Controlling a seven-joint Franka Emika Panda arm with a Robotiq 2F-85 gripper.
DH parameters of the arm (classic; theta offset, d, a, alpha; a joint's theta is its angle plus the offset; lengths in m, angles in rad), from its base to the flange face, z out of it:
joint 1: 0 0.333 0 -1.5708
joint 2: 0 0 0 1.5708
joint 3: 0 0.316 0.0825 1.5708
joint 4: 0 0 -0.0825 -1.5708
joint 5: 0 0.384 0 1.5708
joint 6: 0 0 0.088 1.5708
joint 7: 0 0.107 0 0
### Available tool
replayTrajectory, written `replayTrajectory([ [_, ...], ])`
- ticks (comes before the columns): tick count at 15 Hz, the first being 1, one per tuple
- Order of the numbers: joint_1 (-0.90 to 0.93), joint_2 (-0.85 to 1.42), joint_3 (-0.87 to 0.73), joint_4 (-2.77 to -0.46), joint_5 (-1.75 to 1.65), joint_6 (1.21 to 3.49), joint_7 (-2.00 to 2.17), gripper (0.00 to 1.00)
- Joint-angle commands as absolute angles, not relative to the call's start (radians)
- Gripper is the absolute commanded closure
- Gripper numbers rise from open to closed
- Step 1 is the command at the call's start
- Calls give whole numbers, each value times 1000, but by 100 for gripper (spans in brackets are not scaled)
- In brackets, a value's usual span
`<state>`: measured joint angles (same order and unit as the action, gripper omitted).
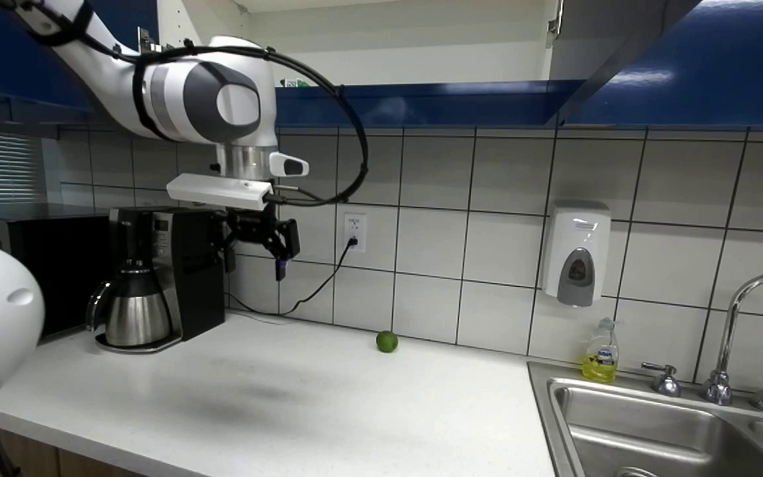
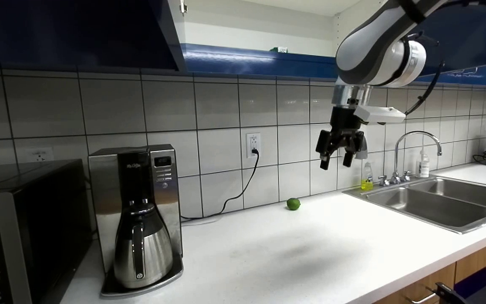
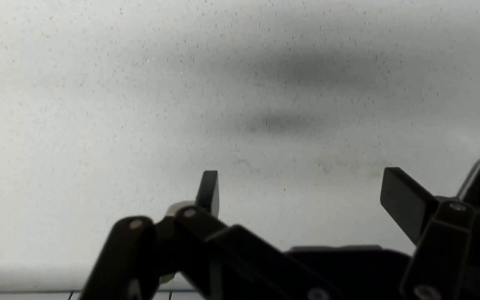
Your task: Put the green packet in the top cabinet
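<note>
The top cabinet stands open above the counter; its white inside and blue lower band (image 1: 421, 105) show in both exterior views (image 2: 243, 57). A small green and white item (image 2: 279, 49), which looks like the green packet, lies on the cabinet floor. Only its top (image 1: 294, 83) shows above the blue band, also in an exterior view beside the arm. My gripper (image 1: 254, 262) hangs below the cabinet, above the counter, fingers pointing down. It is open and empty in both exterior views (image 2: 336, 162) and in the wrist view (image 3: 300, 183), with bare counter beneath.
A round green ball (image 1: 387, 342) lies on the counter (image 2: 243, 261) near the tiled wall. A coffee maker (image 2: 144, 245) and a microwave (image 2: 23, 228) stand at one end. A sink (image 1: 633, 424), dish soap (image 1: 600, 358) and a wall dispenser (image 1: 577, 255) are opposite. Raised cabinet doors (image 1: 699, 66) flank the opening.
</note>
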<state>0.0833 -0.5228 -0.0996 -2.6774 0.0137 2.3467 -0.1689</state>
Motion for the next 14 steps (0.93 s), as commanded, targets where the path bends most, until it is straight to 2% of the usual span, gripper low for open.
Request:
replayTrajectory([
  [1, 79, -436, -87, -2710, 16, 2353, -213, 0],
  [14, 80, -395, -74, -2743, 21, 2355, -234, 0],
])
